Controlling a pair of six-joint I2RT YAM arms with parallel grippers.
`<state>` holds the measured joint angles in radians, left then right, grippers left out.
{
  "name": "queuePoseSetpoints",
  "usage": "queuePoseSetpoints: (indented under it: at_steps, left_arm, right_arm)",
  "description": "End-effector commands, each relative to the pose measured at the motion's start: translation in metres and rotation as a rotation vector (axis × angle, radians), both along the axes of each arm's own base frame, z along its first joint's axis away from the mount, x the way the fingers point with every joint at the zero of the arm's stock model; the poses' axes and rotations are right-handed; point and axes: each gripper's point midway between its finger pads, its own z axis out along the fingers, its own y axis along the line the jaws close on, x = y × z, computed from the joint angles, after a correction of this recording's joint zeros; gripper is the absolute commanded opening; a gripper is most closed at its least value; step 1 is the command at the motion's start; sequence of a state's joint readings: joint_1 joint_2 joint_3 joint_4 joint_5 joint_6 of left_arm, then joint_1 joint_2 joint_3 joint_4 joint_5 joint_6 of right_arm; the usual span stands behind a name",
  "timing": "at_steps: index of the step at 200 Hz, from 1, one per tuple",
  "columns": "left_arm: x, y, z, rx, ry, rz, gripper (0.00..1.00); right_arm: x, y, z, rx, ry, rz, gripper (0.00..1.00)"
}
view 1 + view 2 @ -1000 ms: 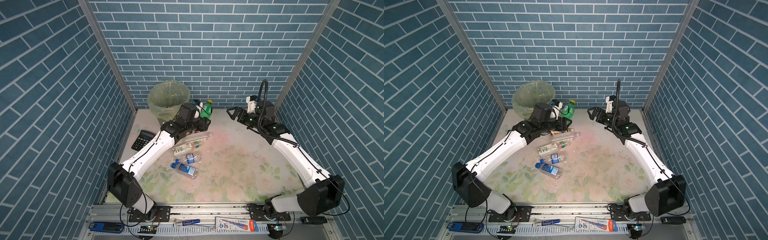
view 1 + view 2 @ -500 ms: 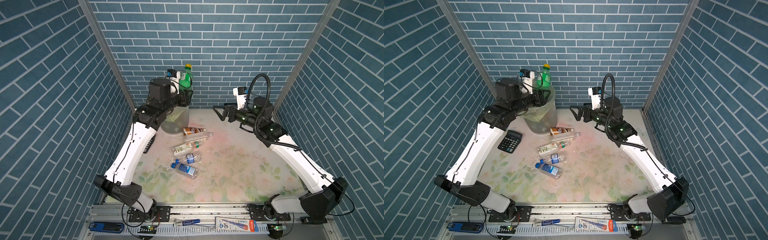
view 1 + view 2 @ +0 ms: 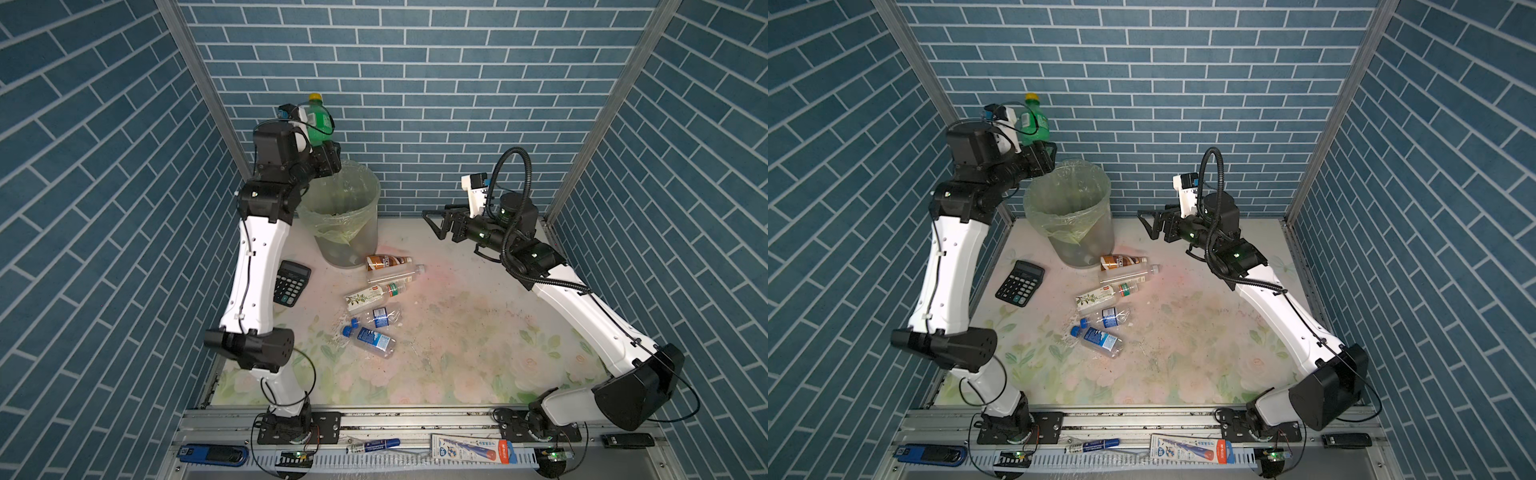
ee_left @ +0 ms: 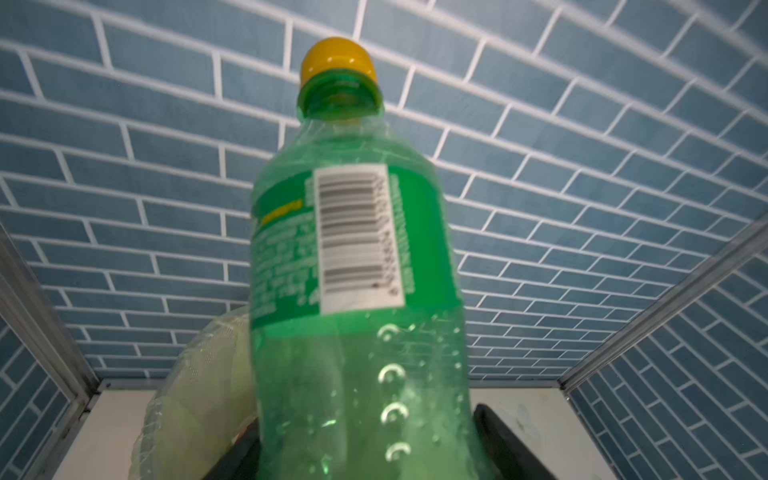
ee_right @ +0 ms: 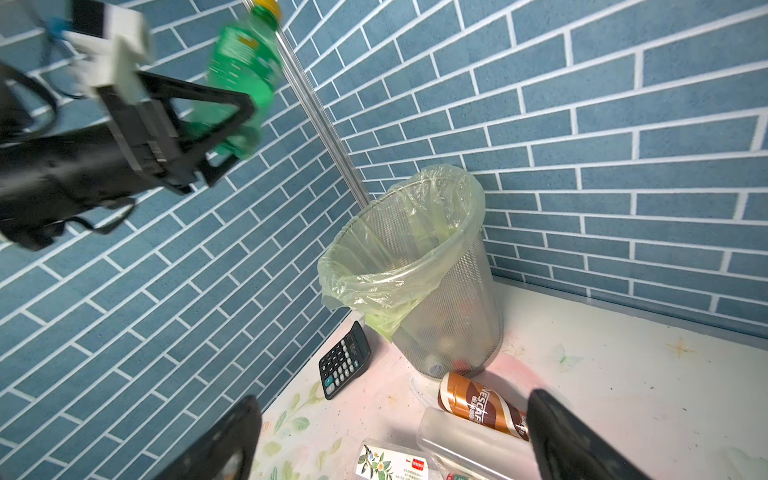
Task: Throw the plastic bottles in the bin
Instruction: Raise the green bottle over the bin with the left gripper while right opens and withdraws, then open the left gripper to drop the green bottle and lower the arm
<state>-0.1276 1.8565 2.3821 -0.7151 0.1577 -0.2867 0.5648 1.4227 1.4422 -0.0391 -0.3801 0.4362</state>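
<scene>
Left wrist view, green bottle (image 4: 353, 291) between fingers (image 4: 507, 449), bin (image 4: 195, 395) beyond

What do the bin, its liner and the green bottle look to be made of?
Bin: fine grey mesh, probably metal; a see-through grid shows on its wall.
Liner: thin pale green plastic film, glossy and wrinkled.
Green bottle: translucent green plastic, shiny, with a yellow cap.
</scene>
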Motion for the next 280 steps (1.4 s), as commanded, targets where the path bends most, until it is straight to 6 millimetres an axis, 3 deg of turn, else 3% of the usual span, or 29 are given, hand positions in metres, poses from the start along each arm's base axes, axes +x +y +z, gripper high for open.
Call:
queuePoseSetpoints:
  at_steps: [1, 48, 127, 172, 215, 280]
  left_arm:
    - [-0.002, -0.006, -0.052, -0.019, 0.214, -0.029, 0.99]
    - [-0.013, -0.011, -0.031, -0.052, 0.149, -0.054, 0.99]
    - [-0.033, -0.019, -0.035, -0.051, 0.156, -0.085, 0.99]
    - [-0.054, -0.052, -0.034, 0.064, 0.121, -0.138, 0.99]
    - [-0.088, -0.097, -0.040, 0.179, 0.079, -0.230, 0.99]
    - [-0.159, -0.155, -0.096, 0.329, 0.056, -0.428, 0.99]
  right_arm:
    - [-0.005, 0.000, 0.026, 0.012, -0.071, 0.015, 0.99]
    - [-0.001, 0.002, 0.019, 0.016, -0.045, 0.011, 0.98]
    - [0.002, 0.000, 0.010, 0.021, -0.007, -0.010, 0.99]
    - [0.004, -0.006, -0.001, -0.002, 0.026, -0.047, 0.99]
    - [0.009, -0.024, -0.018, -0.049, 0.087, -0.150, 0.99]
    - [0.010, -0.051, -0.067, -0.114, 0.222, -0.247, 0.99]
